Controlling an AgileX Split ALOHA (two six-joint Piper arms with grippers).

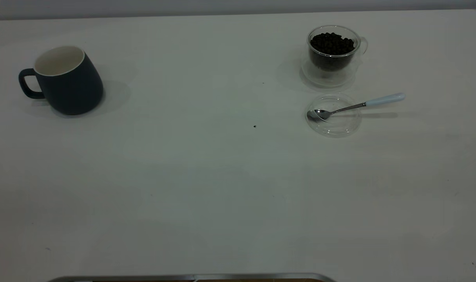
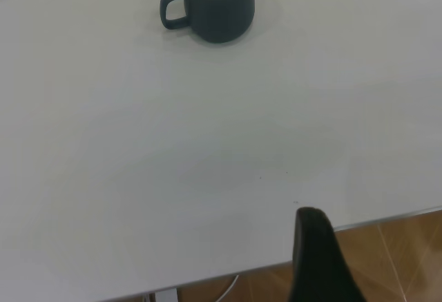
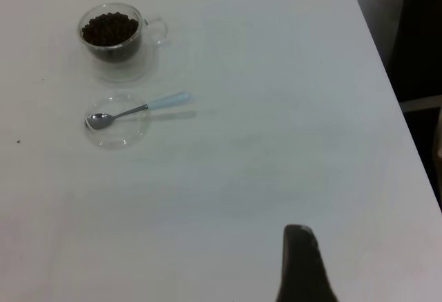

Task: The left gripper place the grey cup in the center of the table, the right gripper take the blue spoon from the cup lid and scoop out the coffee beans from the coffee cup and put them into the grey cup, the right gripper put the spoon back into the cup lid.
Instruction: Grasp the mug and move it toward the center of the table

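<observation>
Left gripper (image 2: 319, 260): only one dark finger shows in the left wrist view, over the table's near edge and well apart from the grey cup; whether the fingers are apart or together cannot be told. It holds nothing that can be seen.

Right gripper (image 3: 302, 266): one dark finger shows in the right wrist view, above bare table and well apart from the spoon and lid; apart or together cannot be told.

Blue spoon (image 1: 357, 105): lies with its bowl inside the cup lid and its handle out over the lid's rim. In the exterior view its long axis runs nearly across the table, tilted slightly, with the pale blue handle pointing to that view's right and a little toward the far edge, and the metal bowl to the left.

Cup lid (image 1: 333, 124): clear, round, flat on the table just in front of the coffee cup.

Coffee cup (image 1: 333, 51): clear glass, upright, at the far right; its handle points right.

Coffee beans (image 1: 332, 43): dark, heaped to the rim inside the coffee cup.

Grey cup (image 1: 65, 80): dark outside, pale inside, upright at the far left, well apart from the other things; its handle points left.

Table (image 1: 206, 188): white, with two tiny dark specks near the middle.
</observation>
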